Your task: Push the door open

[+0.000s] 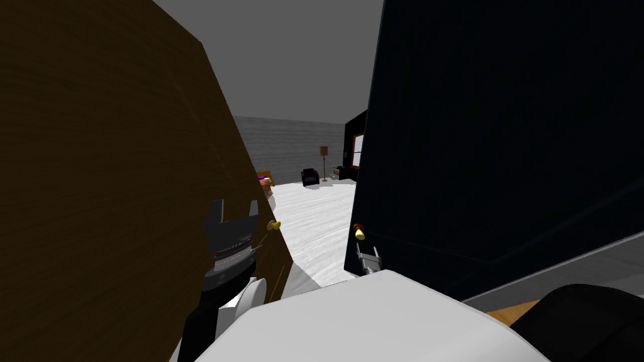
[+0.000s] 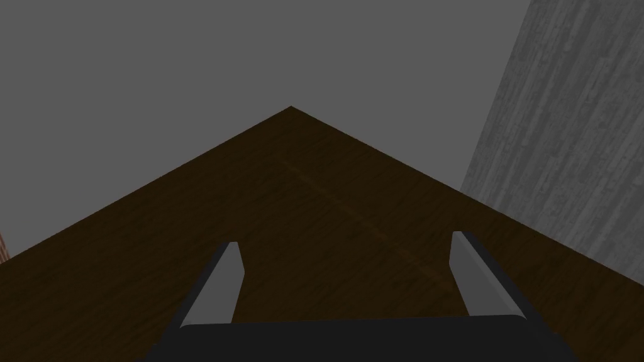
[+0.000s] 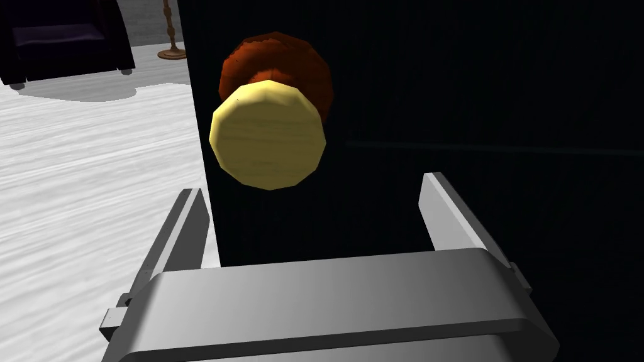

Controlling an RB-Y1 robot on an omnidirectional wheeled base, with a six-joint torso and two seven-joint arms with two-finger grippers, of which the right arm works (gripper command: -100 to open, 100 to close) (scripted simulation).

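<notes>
Two door leaves stand ajar ahead of me. The brown wooden leaf (image 1: 94,157) is on the left and carries a small yellow knob (image 1: 274,224) at its edge. My left gripper (image 1: 235,210) is open, fingers up against that brown face (image 2: 302,220), nothing between the fingers (image 2: 229,276). The right leaf (image 1: 503,126) is near black, with a yellow knob (image 3: 268,141) on a red-brown rosette (image 3: 277,63). My right gripper (image 3: 312,185) is open just under this knob, its fingers straddling the leaf's edge; it appears small in the head view (image 1: 368,250).
Between the leaves a white floor (image 1: 314,220) runs to a grey back wall. A dark armchair (image 1: 309,176), a floor lamp (image 1: 324,160) and an orange piece of furniture (image 1: 265,180) stand far off. A window (image 1: 357,151) is on the right wall.
</notes>
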